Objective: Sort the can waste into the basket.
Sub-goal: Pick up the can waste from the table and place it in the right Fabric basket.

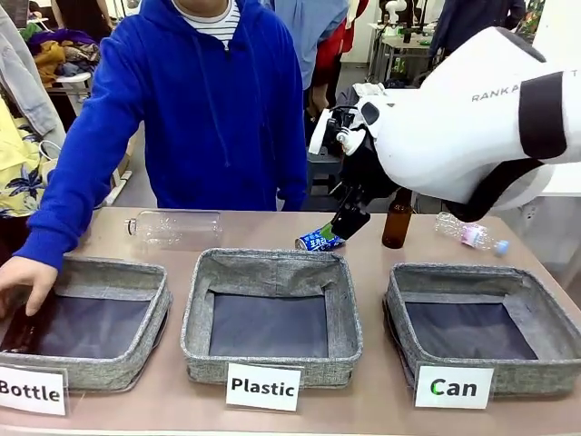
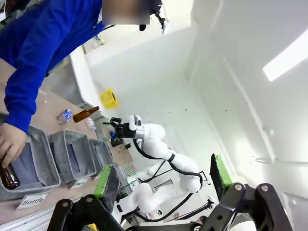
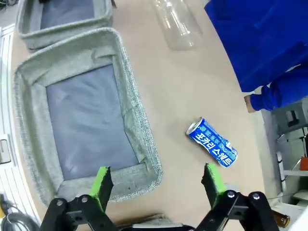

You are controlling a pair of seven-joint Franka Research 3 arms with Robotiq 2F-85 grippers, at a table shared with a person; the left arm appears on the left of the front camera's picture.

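**One blue can on the table, both grippers wide and empty**

The blue can [image 3: 212, 142] lies on its side on the table [image 1: 381, 413], just behind the far wall of the middle basket [image 1: 272, 272], which is labelled "Plastic". It is well apart from the Can basket [image 1: 536, 377], which stands at the robot's right end of the row with its white label in front.

The right gripper [image 3: 157, 178] hangs above the table near the can, its arm reaching in from the right. Its green-padded fingers are spread wide with nothing between them. The can lies below and ahead, nearer one finger than the other, and is not touched.

The left gripper [image 2: 162, 177] is raised in the air, its jaws likewise wide apart and holding nothing.

An upright brown bottle [image 1: 396, 220] stands near the can, on the side toward the Can basket. A clear plastic bottle [image 1: 177, 228] lies on its side behind the gap between the left and middle baskets. A crumpled clear bottle [image 1: 465, 234] lies behind the Can basket.

A person in a blue hoodie [image 1: 218, 100] stands at the far side. The person's hand [image 1: 23, 283] is on the rim of the Bottle basket [image 1: 118, 363], at the top of a second brown bottle [image 2: 8, 176] inside it.
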